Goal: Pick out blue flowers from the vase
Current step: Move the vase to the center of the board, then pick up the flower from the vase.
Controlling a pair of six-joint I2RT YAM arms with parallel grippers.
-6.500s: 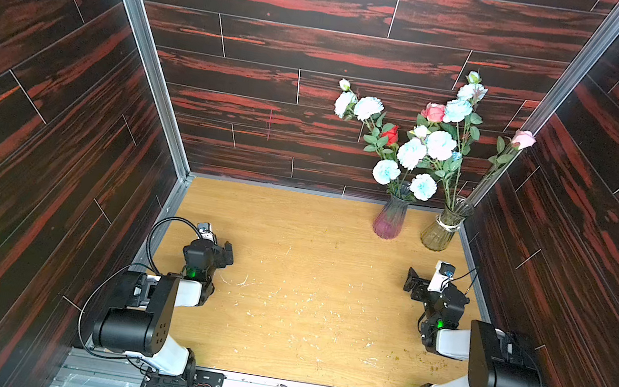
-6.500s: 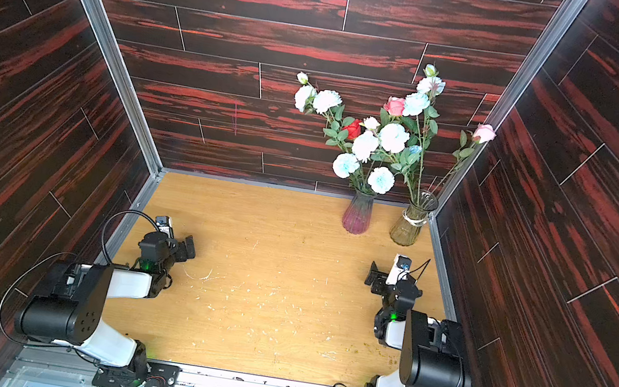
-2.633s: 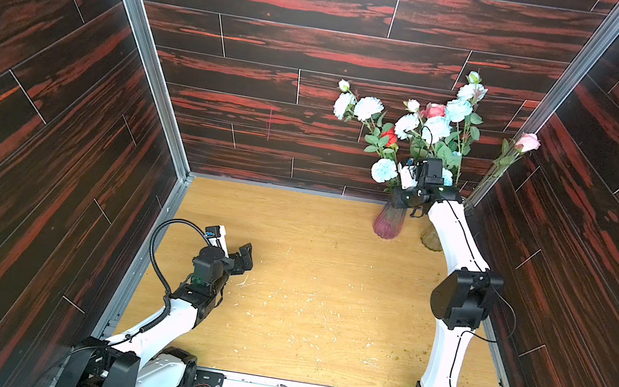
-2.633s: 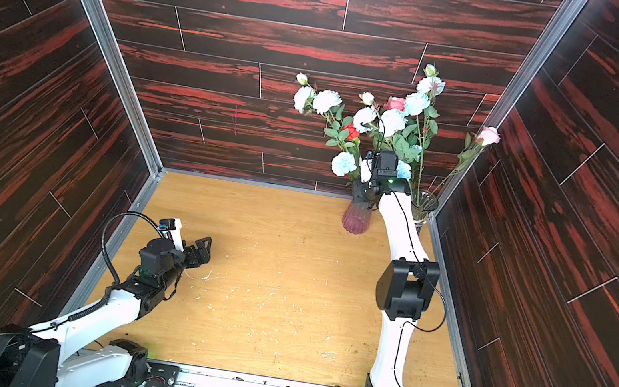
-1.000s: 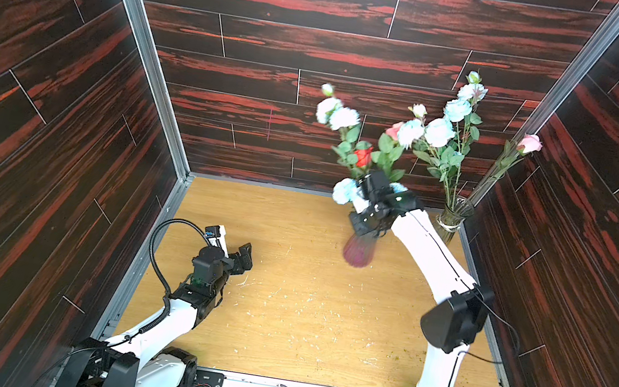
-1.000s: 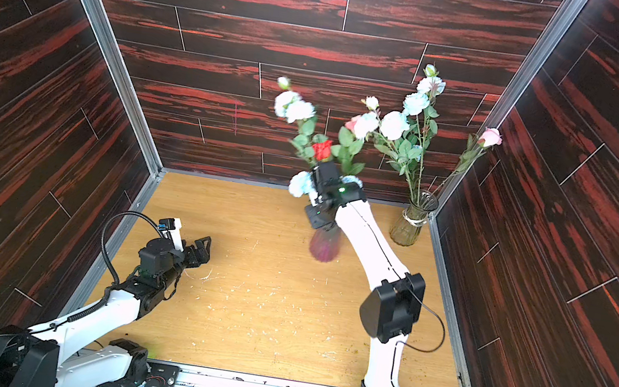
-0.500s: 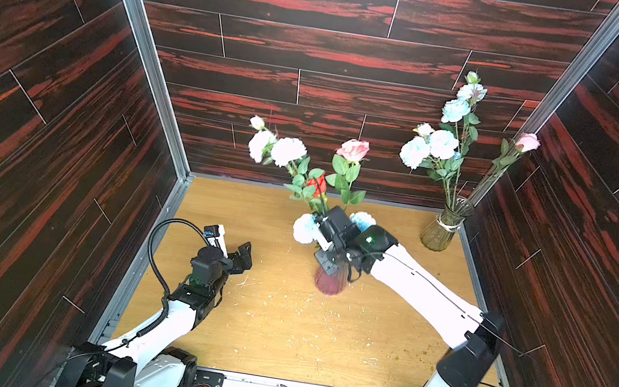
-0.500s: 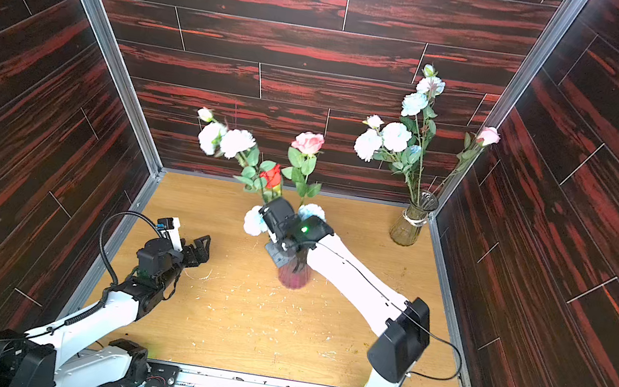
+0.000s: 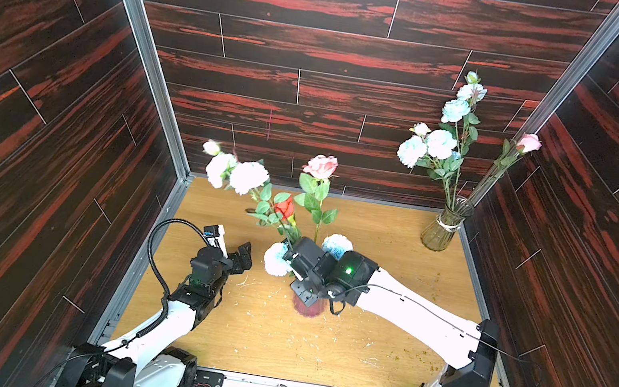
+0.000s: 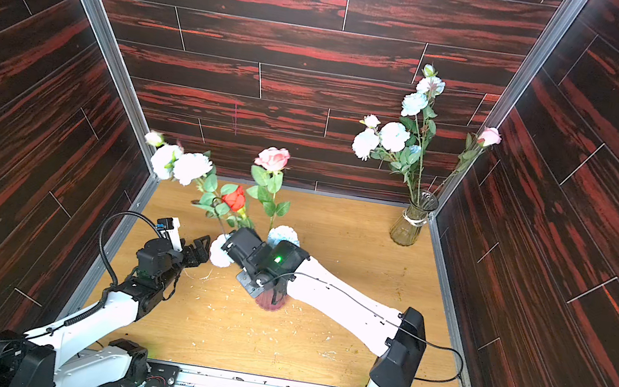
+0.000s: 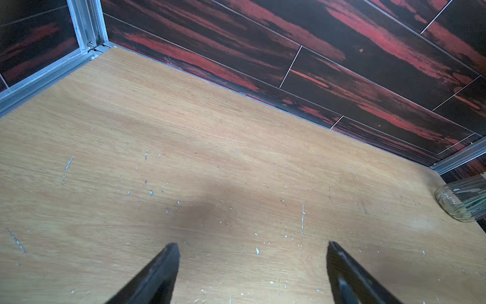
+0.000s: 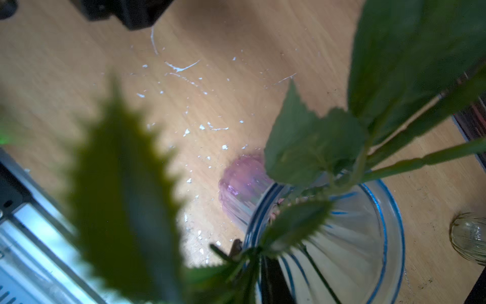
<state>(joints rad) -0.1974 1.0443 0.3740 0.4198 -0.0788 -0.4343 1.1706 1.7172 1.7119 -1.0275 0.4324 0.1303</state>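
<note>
The pink vase (image 9: 307, 308) is gripped at its rim by the right gripper (image 9: 305, 291), which is closed on the thin glass wall. The blue flowers (image 9: 246, 176) are seen rising from the pink vase together with a red rose (image 9: 284, 206) and a pink rose (image 9: 320, 166). The left gripper (image 9: 241, 258) is held open and empty well to the left of the pink vase. More blue flowers are kept in a clear vase (image 9: 440, 232), well apart from the pink vase.
</note>
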